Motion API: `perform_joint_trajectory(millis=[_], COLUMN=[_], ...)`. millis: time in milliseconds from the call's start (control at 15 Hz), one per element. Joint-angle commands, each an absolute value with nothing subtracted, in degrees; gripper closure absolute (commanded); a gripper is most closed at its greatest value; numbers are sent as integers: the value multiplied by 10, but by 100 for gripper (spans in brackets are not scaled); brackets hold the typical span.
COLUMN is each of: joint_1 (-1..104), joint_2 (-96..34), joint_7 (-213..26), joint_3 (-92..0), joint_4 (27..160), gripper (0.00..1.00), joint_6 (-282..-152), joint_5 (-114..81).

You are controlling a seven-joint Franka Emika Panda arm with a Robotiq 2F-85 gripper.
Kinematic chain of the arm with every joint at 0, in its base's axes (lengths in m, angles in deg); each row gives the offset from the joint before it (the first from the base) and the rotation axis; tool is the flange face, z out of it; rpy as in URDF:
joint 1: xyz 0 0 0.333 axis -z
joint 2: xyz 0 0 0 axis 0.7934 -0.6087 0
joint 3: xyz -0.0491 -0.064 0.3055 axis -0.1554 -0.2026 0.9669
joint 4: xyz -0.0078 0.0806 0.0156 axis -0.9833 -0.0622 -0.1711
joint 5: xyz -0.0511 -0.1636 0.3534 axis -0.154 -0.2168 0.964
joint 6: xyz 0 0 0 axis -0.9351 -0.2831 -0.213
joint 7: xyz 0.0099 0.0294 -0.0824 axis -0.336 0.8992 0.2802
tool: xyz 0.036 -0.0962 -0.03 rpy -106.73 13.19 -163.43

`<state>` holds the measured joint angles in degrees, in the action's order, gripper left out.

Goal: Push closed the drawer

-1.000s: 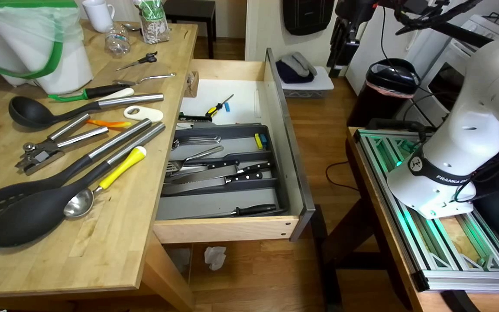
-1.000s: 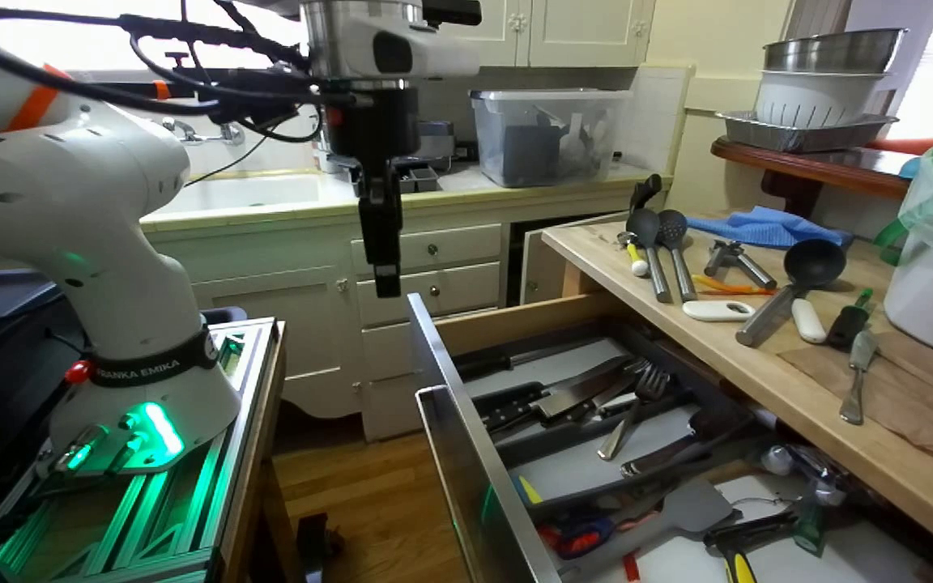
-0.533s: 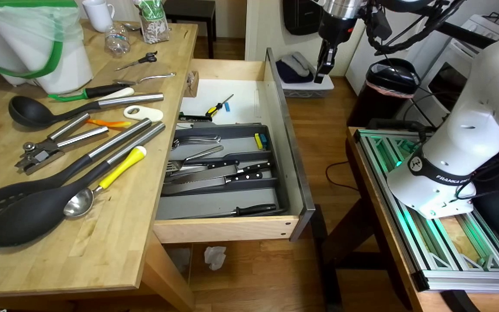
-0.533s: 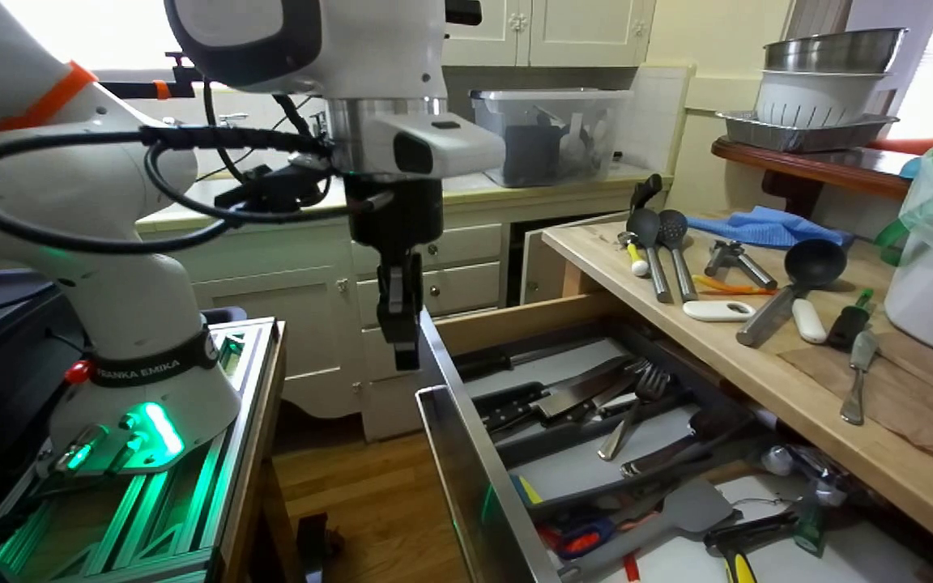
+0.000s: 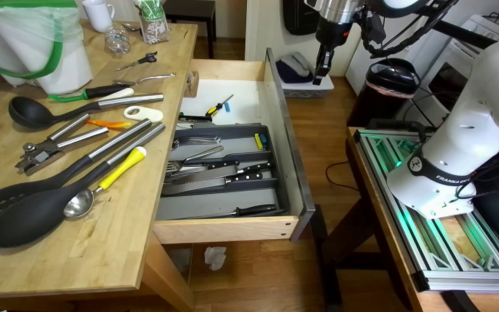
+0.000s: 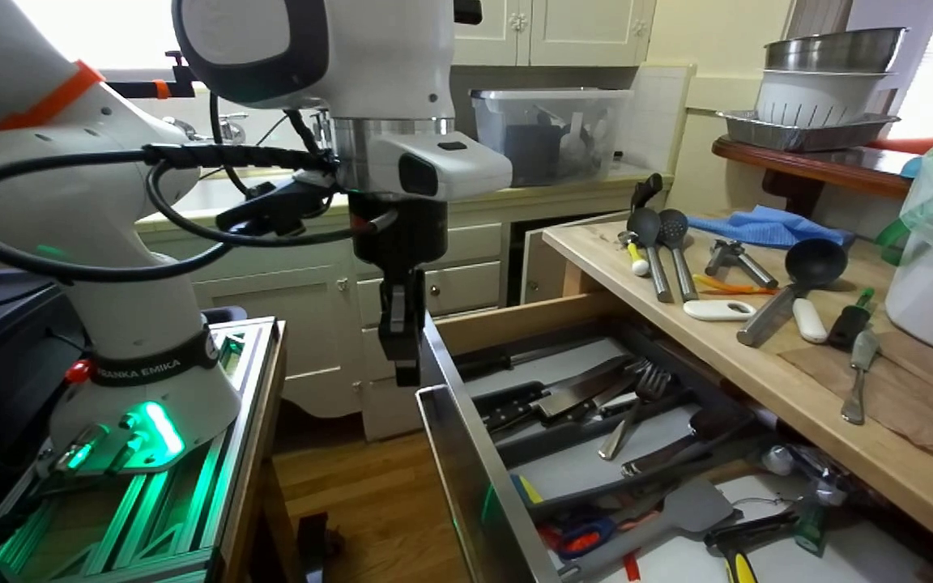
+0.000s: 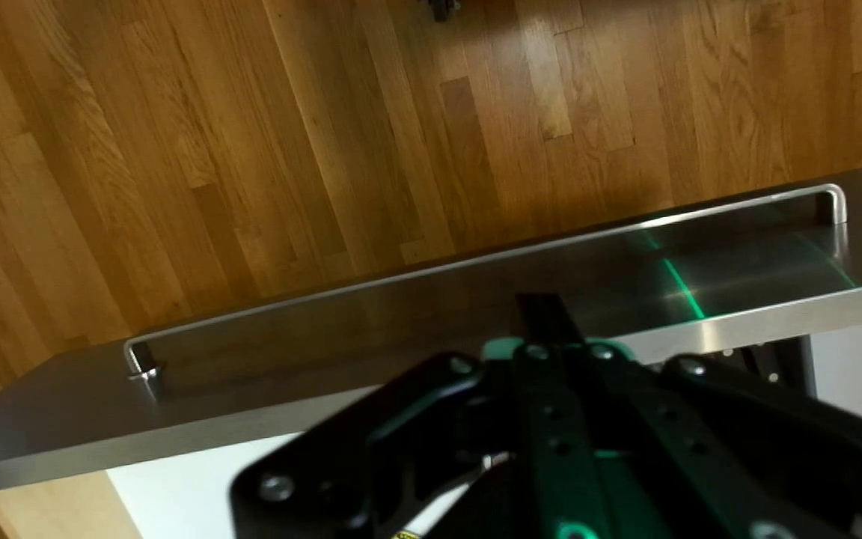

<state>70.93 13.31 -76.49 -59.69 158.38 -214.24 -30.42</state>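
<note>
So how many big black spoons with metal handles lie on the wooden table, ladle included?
3: the ladle nearest the white bin, and the slotted spoon and plain spoon side by side. More could hide behind the bin.

In an exterior view, a wooden table (image 5: 89, 260) stands left — white mug (image 5: 97, 16) at its far end, black ladle (image 5: 78, 111) nearer — a dark bin (image 5: 375, 102) far right.

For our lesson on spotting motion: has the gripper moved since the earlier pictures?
Yes: in an exterior view, judged by the cabinet, the gripper has moved down and slightly rightward.
</note>
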Motion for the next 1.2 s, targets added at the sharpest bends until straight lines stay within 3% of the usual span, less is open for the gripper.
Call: perform_joint_trajectory(millis=[0,1133], joint_1=[694,650], joint_2=[95,-123], joint_7=[-728,-478], joint_3=[-603,-631], joint_4=[1584,1589], gripper=[100,100], joint_6=[-2195,-2433], joint_5=[-296,-83])
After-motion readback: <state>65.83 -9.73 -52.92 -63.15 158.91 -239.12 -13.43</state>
